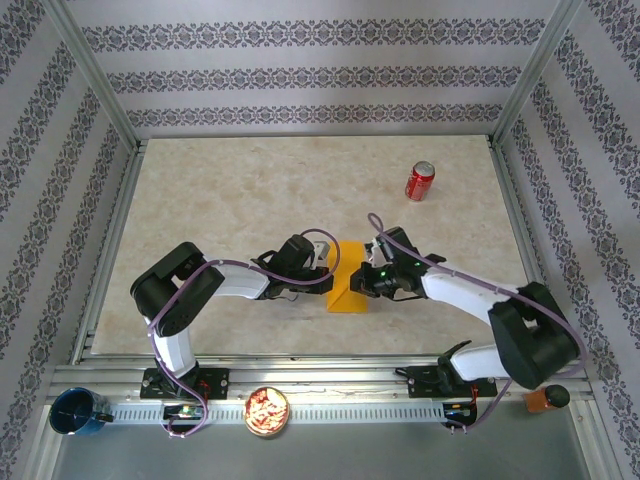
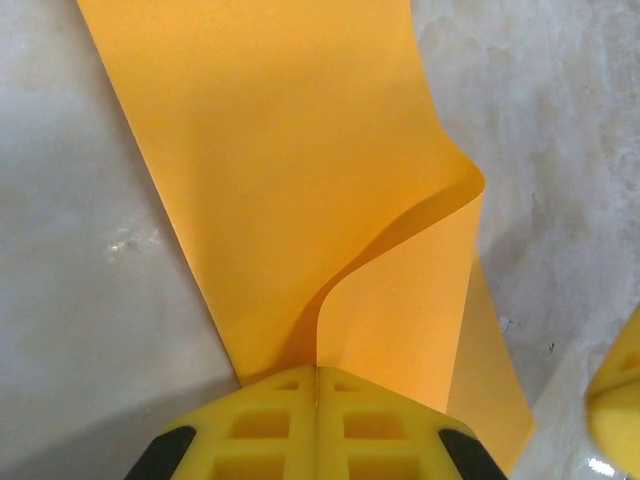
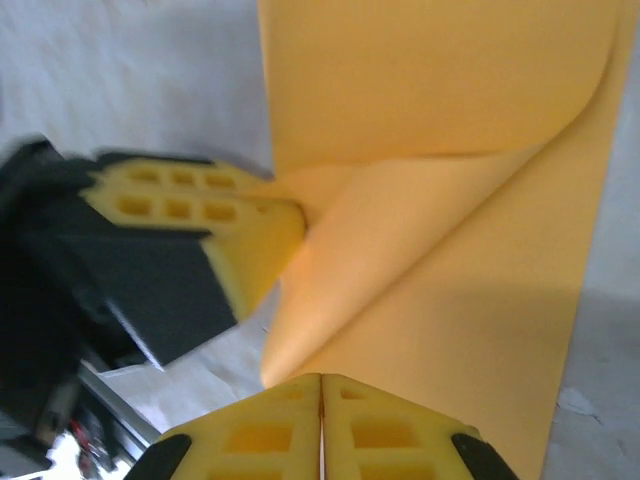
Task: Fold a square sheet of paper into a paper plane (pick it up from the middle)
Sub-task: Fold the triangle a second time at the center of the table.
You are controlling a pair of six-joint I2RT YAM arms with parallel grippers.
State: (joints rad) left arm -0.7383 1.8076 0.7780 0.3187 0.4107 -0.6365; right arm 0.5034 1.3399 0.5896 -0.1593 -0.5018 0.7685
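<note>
The square sheet of paper [image 1: 349, 282] lay near the middle of the table [image 1: 250, 190], a little toward its near edge, between the two grippers. It was partly folded. In the left wrist view the sheet [image 2: 270, 150] ran flat across the marbled top, with one flap curling up off it in a soft bend. In the right wrist view the sheet [image 3: 430, 110] showed the same flap turned diagonally over the flat layer.

The left gripper [image 2: 317, 385] had its yellow jaws pressed together, and the curled flap's edge ran straight into the seam between them, so it pinched the paper. Seen from the right wrist, the left gripper [image 3: 290, 218] met the flap at its folded corner.

The right gripper [image 3: 321, 395] also had its jaws closed, sitting over the near part of the sheet beside the flap's lower corner. Whether paper was caught between them could not be told.

From above, the left gripper [image 1: 328, 268] reached the sheet's left edge and the right gripper [image 1: 365, 277] its right edge. Each arm rose from its base at the near rail, bent at a raised elbow out to its own side and stretched its forearm inward, so the wrists faced each other across the paper.

A red soda can [image 1: 420, 181] stood upright well apart, toward the far right. A blue cup [image 1: 78, 411] and a small bowl [image 1: 267, 411] sat on the near rail.
</note>
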